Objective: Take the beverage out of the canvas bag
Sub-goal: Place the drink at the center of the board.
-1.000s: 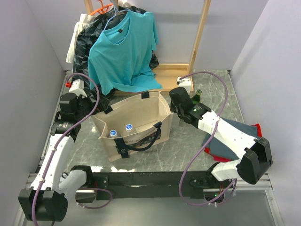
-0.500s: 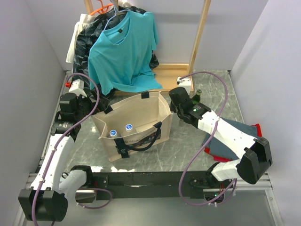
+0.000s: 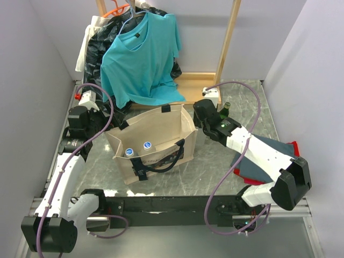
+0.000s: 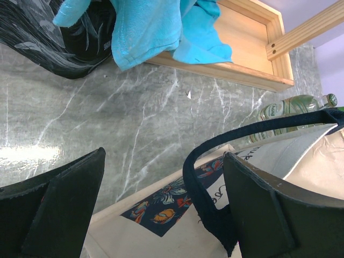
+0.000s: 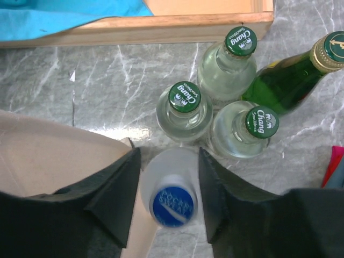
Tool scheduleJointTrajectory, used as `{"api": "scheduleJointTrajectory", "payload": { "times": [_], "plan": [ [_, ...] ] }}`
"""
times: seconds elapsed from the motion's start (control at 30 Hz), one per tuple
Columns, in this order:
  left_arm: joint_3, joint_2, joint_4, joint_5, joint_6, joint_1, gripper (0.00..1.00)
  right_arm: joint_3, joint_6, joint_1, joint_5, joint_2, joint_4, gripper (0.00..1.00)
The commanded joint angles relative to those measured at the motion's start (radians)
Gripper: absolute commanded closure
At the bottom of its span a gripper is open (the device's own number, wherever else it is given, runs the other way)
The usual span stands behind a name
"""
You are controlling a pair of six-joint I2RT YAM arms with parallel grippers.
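Note:
The beige canvas bag (image 3: 161, 129) stands open mid-table with two blue-capped bottles (image 3: 129, 152) inside. My right gripper (image 3: 203, 115) is just off the bag's right end. In the right wrist view its jaws (image 5: 169, 156) are opening around a white blue-capped beverage bottle (image 5: 172, 206). The bottle is upright beside the bag's wall (image 5: 54, 156). My left gripper (image 4: 164, 161) is open over the bag's printed side (image 4: 161, 215). The black strap handle (image 4: 191, 177) loops between its fingers, close to the right one.
Three clear green-capped bottles (image 5: 184, 110) and a green glass bottle (image 5: 285, 80) stand right behind the white one. A wooden rack (image 3: 228, 43) with a teal shirt (image 3: 142, 59) and black plastic bag (image 3: 99, 45) is behind. Red and grey cloth (image 3: 269, 172) lies right.

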Motion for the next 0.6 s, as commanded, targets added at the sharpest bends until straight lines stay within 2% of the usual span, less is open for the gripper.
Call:
{"api": "scheduleJointTrajectory", "payload": {
  "times": [0.0,0.43,0.57],
  "plan": [
    [0.012,-0.007,0.015,-0.008,0.015,-0.001,0.04,0.03,0.01,-0.005,0.018,-0.051,0.03,0.42],
    [0.016,-0.01,0.013,-0.013,0.02,-0.001,0.04,0.117,-0.028,0.031,0.08,-0.187,-0.031,0.4],
    [0.018,-0.011,0.01,-0.014,0.021,-0.001,0.04,0.157,-0.079,0.062,0.003,-0.232,-0.021,0.4]
  ]
}}
